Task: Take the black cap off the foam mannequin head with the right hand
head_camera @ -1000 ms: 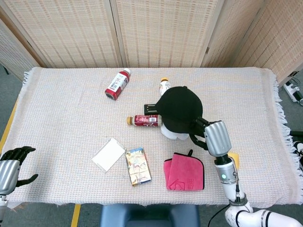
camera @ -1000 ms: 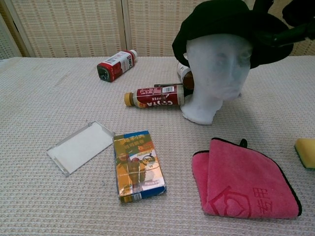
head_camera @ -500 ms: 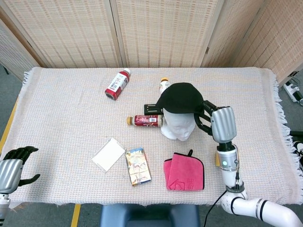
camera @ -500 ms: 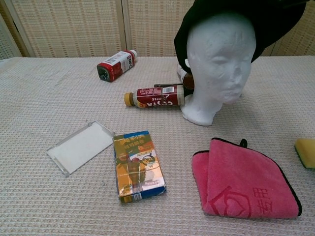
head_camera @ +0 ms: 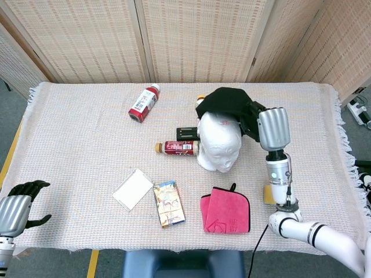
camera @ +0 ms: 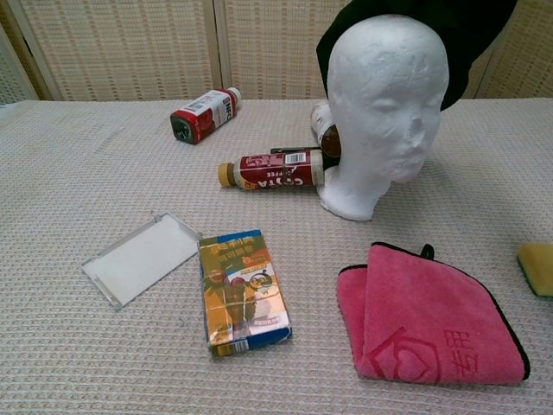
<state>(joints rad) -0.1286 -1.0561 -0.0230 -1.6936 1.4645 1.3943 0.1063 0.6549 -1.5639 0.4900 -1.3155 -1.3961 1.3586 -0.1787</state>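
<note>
The black cap (head_camera: 225,102) sits just above the middle of the head view, lifted to the back of the foam mannequin head (head_camera: 217,143), whose white crown is bare; whether the cloth touches the foam behind I cannot tell. The right hand (head_camera: 271,128), right of centre, holds the cap at its right edge, fingers closed into the fabric. The cap looks soft and light: it bends a little but keeps its domed shape, so a pinch on the brim or rim seems the surest hold. The foam head is likely light too and may tip if the cloth drags on it. Bottles lie close behind and left of it on the desk (head_camera: 81,139). The left hand (head_camera: 20,204), at the lower left corner, holds nothing, its fingers curled but apart.
</note>
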